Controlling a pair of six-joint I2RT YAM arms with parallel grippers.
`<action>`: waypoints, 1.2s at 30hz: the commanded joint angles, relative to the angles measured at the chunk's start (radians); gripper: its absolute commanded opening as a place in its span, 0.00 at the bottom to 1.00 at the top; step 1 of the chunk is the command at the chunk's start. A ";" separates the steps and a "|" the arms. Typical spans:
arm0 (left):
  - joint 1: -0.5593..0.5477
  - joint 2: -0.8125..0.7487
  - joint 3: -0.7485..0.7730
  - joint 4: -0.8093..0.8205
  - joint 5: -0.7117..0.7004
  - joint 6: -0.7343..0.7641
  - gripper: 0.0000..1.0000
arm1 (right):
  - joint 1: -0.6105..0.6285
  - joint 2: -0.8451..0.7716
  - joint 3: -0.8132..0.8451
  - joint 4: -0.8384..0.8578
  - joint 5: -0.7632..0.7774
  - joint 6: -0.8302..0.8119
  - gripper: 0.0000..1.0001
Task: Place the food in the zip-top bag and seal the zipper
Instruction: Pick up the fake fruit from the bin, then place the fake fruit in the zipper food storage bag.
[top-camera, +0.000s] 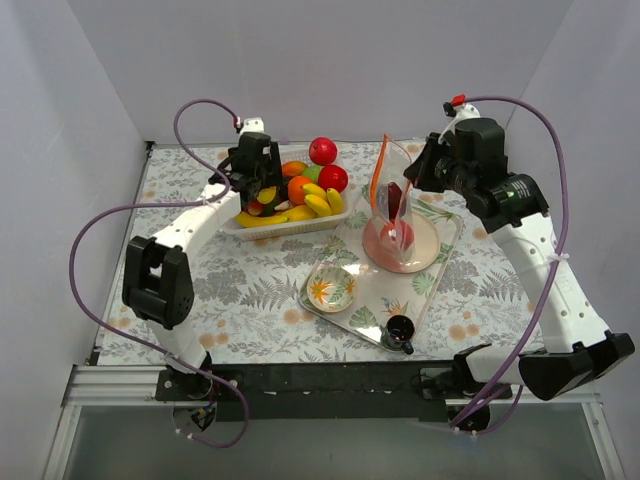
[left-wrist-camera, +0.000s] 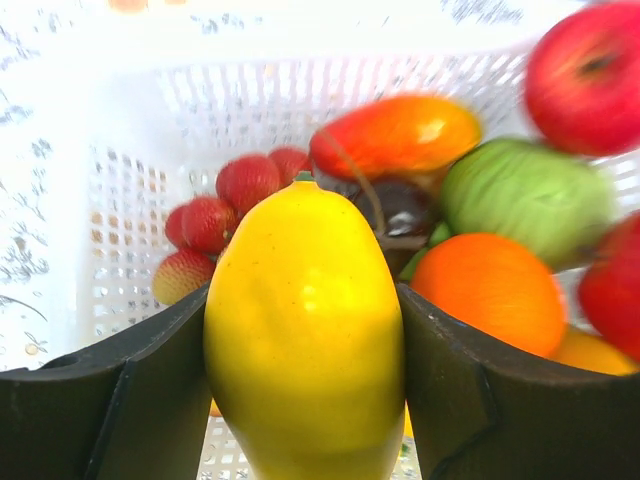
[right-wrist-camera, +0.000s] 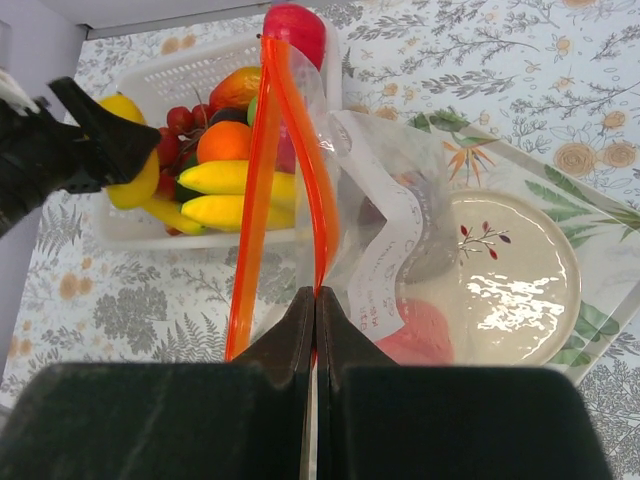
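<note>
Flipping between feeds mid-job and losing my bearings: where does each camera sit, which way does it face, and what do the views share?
Top external: fixed above and behind the bases, looking down on the table; both arms show.
Left wrist: on the left arm, facing into the white basket; left gripper clamps a yellow fruit.
Right wrist: on the right arm, facing the basket across the table; right gripper pinches the zipper of the zip-top bag.
Shared: all three show the basket.

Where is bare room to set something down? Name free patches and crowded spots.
Free: the cloth on the basket's near side, left of the tray; a strip between the tray and the right arm. Crowded: the basket, full of food; the tray, with bowl, plate, cup and the zip-top bag held by the right gripper.
</note>
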 joint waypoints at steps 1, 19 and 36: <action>0.004 -0.164 0.089 -0.065 0.022 -0.007 0.32 | 0.021 0.020 -0.021 0.073 0.017 0.007 0.01; -0.471 -0.222 0.194 0.024 0.046 -0.359 0.36 | 0.115 0.095 -0.033 0.111 0.060 0.086 0.01; -0.596 -0.068 0.155 0.127 -0.238 -0.502 0.43 | 0.126 0.079 0.017 0.074 0.049 0.142 0.01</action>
